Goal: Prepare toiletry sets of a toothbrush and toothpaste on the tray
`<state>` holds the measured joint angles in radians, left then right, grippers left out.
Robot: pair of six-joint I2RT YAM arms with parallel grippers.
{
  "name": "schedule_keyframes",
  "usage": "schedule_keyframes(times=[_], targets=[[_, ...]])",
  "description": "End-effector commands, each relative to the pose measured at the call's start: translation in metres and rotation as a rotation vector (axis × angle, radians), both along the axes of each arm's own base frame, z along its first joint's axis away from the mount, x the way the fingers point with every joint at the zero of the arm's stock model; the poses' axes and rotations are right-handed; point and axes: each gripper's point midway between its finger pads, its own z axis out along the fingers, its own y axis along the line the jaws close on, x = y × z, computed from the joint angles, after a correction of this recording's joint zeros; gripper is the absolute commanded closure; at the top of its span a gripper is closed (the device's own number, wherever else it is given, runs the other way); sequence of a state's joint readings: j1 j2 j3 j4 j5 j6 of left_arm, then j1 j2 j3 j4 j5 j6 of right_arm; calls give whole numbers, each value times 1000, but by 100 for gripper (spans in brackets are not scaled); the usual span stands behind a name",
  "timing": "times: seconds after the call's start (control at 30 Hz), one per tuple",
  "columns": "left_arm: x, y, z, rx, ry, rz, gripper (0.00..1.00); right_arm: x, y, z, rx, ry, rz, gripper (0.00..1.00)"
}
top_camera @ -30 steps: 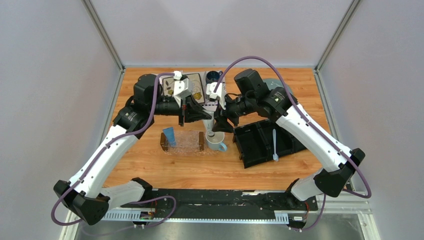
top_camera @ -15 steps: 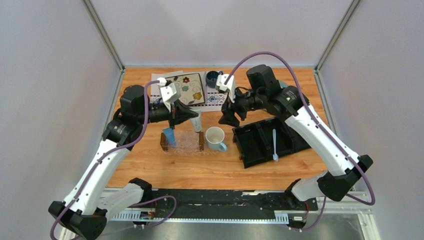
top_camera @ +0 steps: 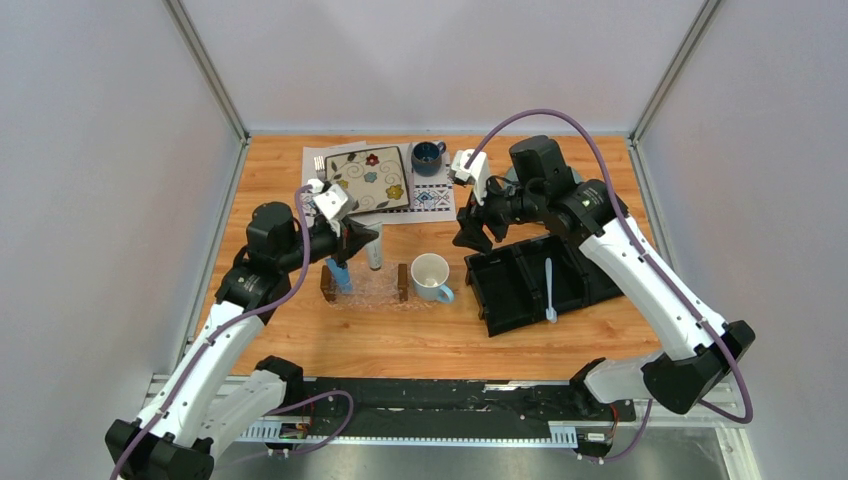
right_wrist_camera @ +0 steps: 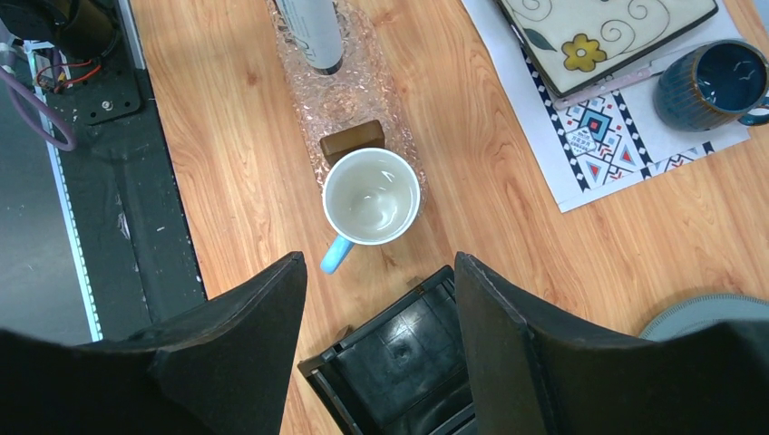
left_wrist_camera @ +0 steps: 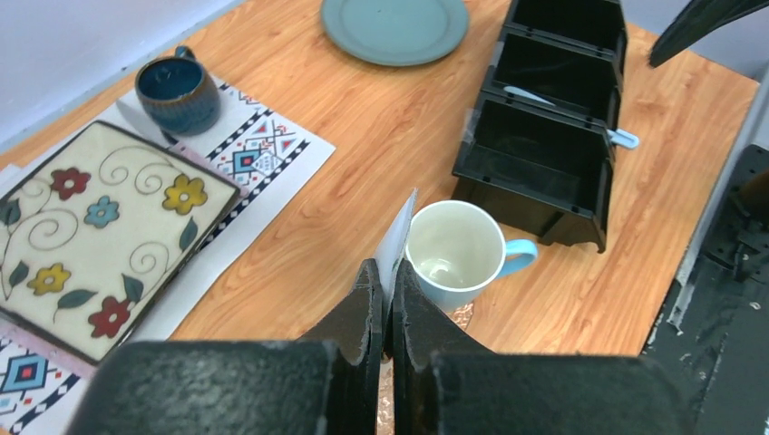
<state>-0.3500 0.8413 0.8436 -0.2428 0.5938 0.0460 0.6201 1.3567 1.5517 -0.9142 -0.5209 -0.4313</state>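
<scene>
Two tubes: bright blue squeeze tube [top_camera: 340, 272] sits in clear textured tray with brown wooden ends [top_camera: 402, 283]; whitish-silver squeeze tube [top_camera: 376, 252] hangs over it, crimp pinched by left gripper [left_wrist_camera: 384, 276]. Right gripper [top_camera: 470, 232] spread, empty. Slim white toothbrush [top_camera: 549, 285] lies in black compartment organizer [top_camera: 520, 290] (not yet fetched). Lower gently beside blue, then release. Wood-grain tabletop [top_camera: 300, 340]; plain grey walls [top_camera: 100, 150].

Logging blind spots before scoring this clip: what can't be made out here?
- Top view: whether the whitish tube touches the tray, too small to tell.
- Left wrist: tray almost wholly hidden under the left fingers.
- Right wrist: toothbrush unseen, behind the right fingers or past the bottom edge; tube's upper end cut off.
</scene>
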Motion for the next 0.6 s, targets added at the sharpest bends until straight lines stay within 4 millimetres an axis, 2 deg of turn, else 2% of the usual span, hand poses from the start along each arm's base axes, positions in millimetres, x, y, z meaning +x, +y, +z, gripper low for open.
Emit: schedule_keyframes(times=[0.0,0.03,0.17,0.57], targets=[[12,7,20,-60,-96,71,100,1,-4,21,54,-62,-23,35],[13,8,13,-56,-86,79,100,1,-5,19,53,-59,-26,35],[15,12,8,-66,-68,115,100,3,-6,16,49,-56,-32,35],[6,21,-9,-30,-25,133,100,9,-5,9,40,-43,-38,35]])
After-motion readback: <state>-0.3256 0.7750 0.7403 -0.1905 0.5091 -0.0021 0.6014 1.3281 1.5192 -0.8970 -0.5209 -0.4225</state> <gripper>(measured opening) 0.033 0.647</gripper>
